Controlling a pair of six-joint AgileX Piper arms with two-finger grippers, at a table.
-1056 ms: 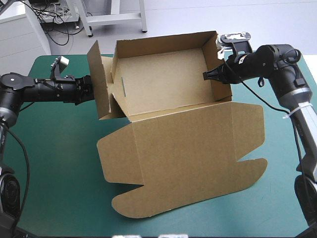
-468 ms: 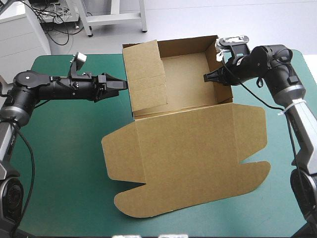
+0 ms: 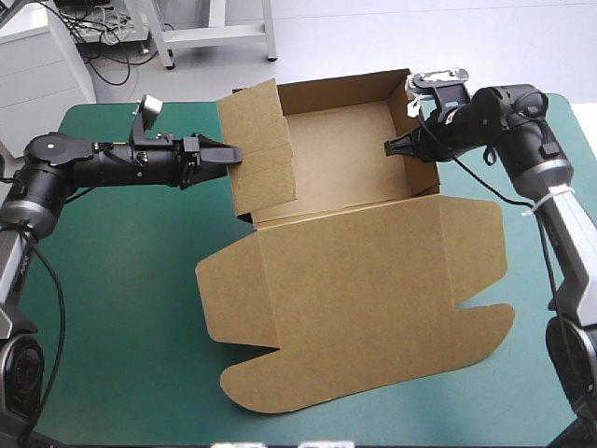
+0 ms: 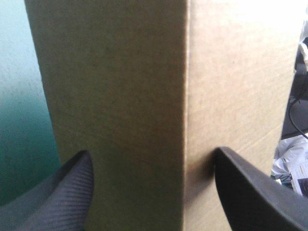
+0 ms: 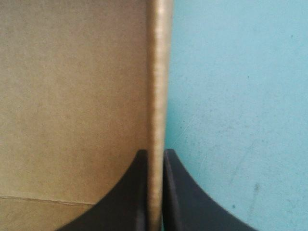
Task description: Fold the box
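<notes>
The brown box (image 3: 354, 299) stands as an open tray at the back of the table, its lid flat toward the front. Its left flap (image 3: 261, 149) stands raised and leans in over the tray. My left gripper (image 3: 233, 156) is open, its tips against the outer face of that flap. In the left wrist view the flap (image 4: 144, 72) fills the space ahead of the left gripper (image 4: 151, 153), a crease running between the fingers. My right gripper (image 3: 392, 146) is shut on the tray's right wall; the right wrist view shows the wall's edge (image 5: 159, 72) pinched in the right gripper (image 5: 155, 152).
The lid's two rounded tabs (image 3: 270, 392) reach close to the table's front edge. Teal-green cover (image 3: 112, 299) shows to the left of the lid and in a narrow strip (image 3: 541, 373) at its right.
My left gripper swung right and pushed the left flap from spread outward to standing over the tray. The flap has since eased back a little, and the lid slid slightly toward the front right.
</notes>
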